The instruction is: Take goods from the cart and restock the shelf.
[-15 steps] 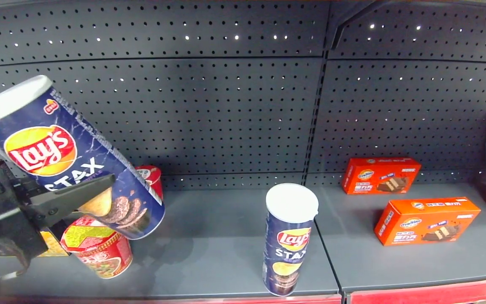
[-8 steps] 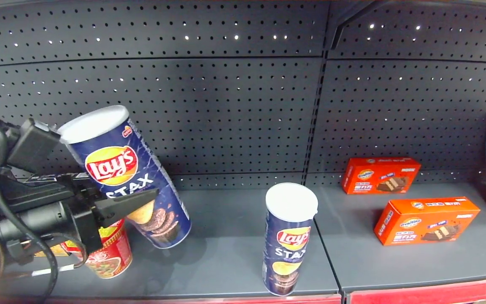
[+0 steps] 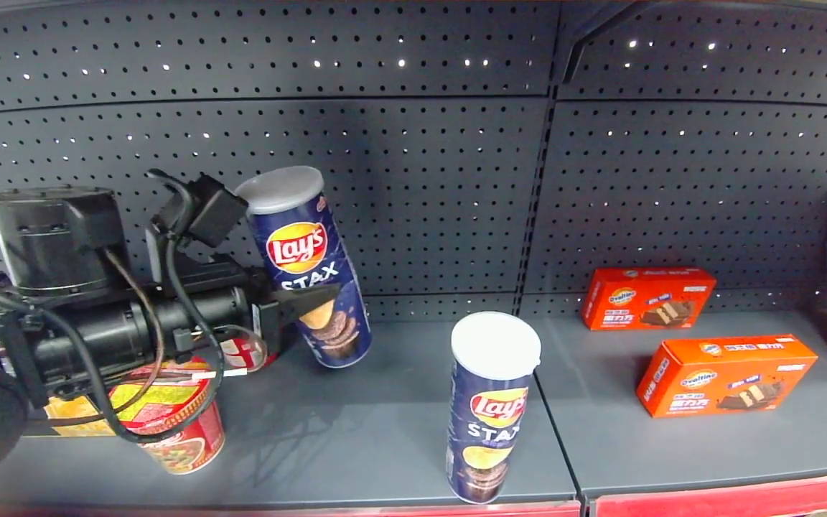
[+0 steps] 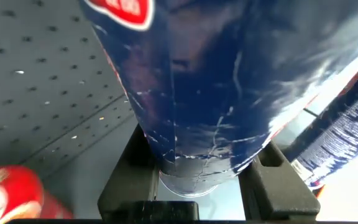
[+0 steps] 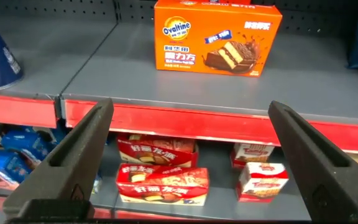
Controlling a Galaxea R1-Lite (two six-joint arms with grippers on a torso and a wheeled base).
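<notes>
head view: my left end effector [image 3: 324,309] is clenched low on a chip can [image 3: 298,248], hanging tilted above the shelf [image 3: 385,424], at ten o'clock from the standing can [image 3: 489,402]. released at this lean, i reckon it topples, maybe onto the noodle cup [image 3: 169,424] at seven o'clock. tall navy tube, pale lid, glossy. right end effector [image 5: 191,162] gapes, carrying nothing.

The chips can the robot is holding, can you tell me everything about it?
The held chips can is a tall dark blue tube, cardboard by the look, with a pale plastic lid, a red-and-yellow logo and pictured chips. The left gripper is clamped around its lower part, one finger on each side. It tilts, lid toward the robot's left, and its bottom seems just above the grey shelf.
</notes>
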